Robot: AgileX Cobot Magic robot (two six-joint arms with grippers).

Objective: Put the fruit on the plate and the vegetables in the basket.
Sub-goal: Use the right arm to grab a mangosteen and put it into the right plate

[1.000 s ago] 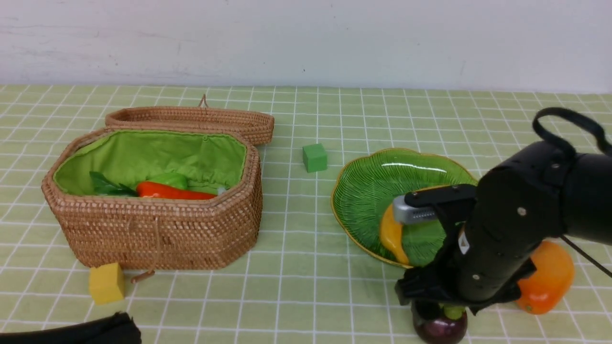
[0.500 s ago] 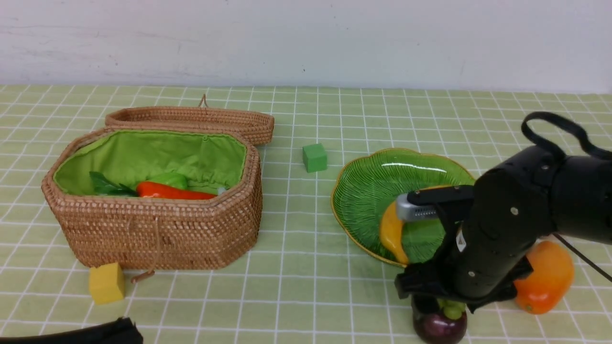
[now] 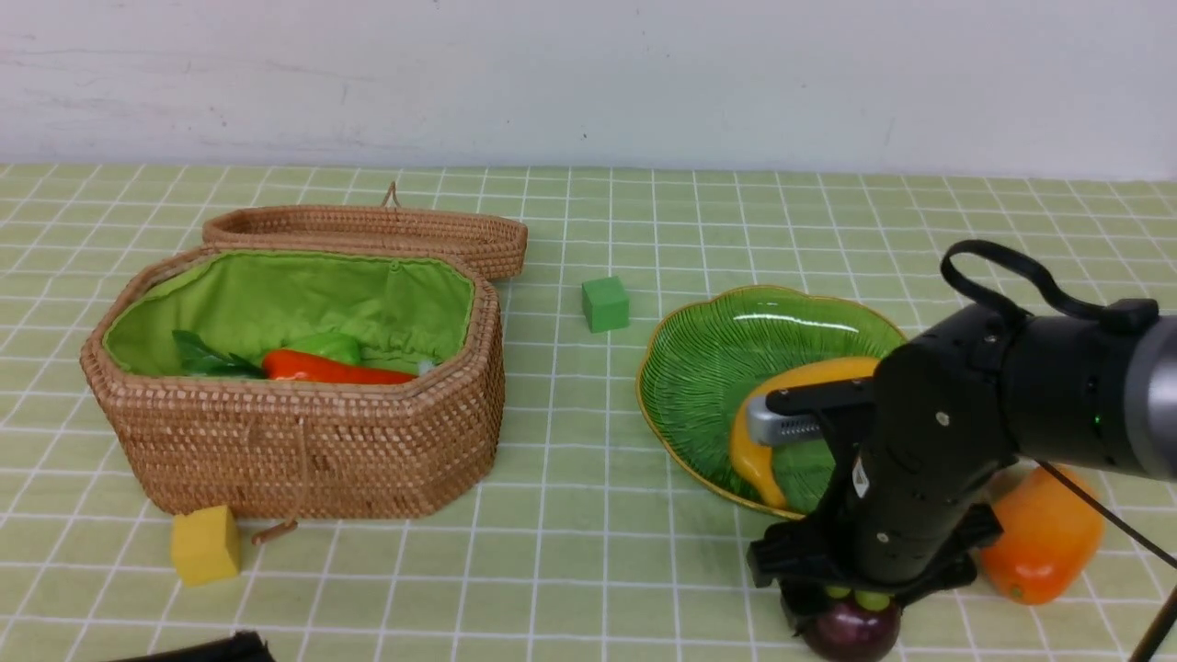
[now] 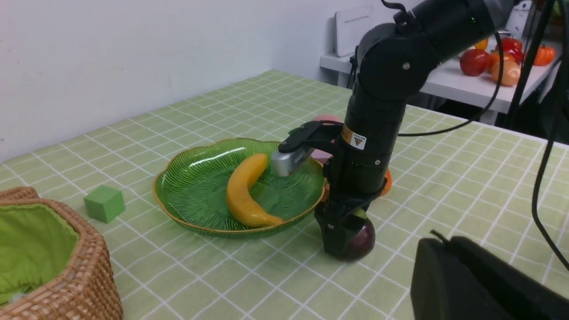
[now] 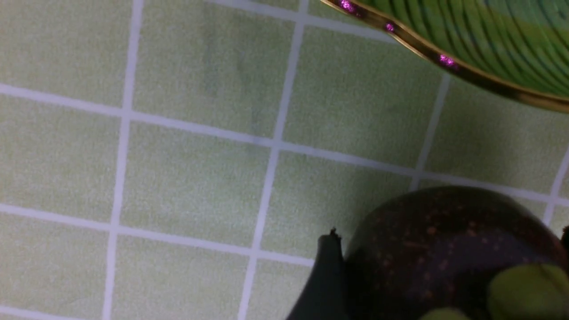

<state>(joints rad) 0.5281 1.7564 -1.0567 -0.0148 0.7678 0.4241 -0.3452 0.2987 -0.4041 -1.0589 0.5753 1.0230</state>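
**Left gripper** [image 4: 449,266]: at the near left corner of the table [image 3: 570,515]. Its fingers are closed together, well apart from every item.

**Yellow cube** [image 3: 205,544]: just beside the basket's near left corner.

**Basket** [image 3: 303,450]: on the left half of the table, with its lid [image 3: 368,228] lying open behind it. An orange-red pepper [image 3: 336,370] and a green gourd [image 3: 324,347] lie inside on the lining.

**Checked cloth**: an open strip between basket and plate, running from the near edge back to the green cube [image 3: 605,303].

**Plate** [image 3: 708,368]: right of centre, with the banana [image 3: 759,455] lying in it. The right arm covers its near right rim.

**Right gripper** [image 3: 841,614]: points down by the near edge, just off the plate's rim. Its fingers [image 5: 324,275] are spread wide, one on either side of the mangosteen [image 3: 851,633], which sits on the table. Whether they touch it cannot be told.

**Peach** [image 4: 326,119]: at the plate's right side, mostly hidden behind the arm.

**Mango** [image 3: 1044,538]: on the table between the arm and the right edge.
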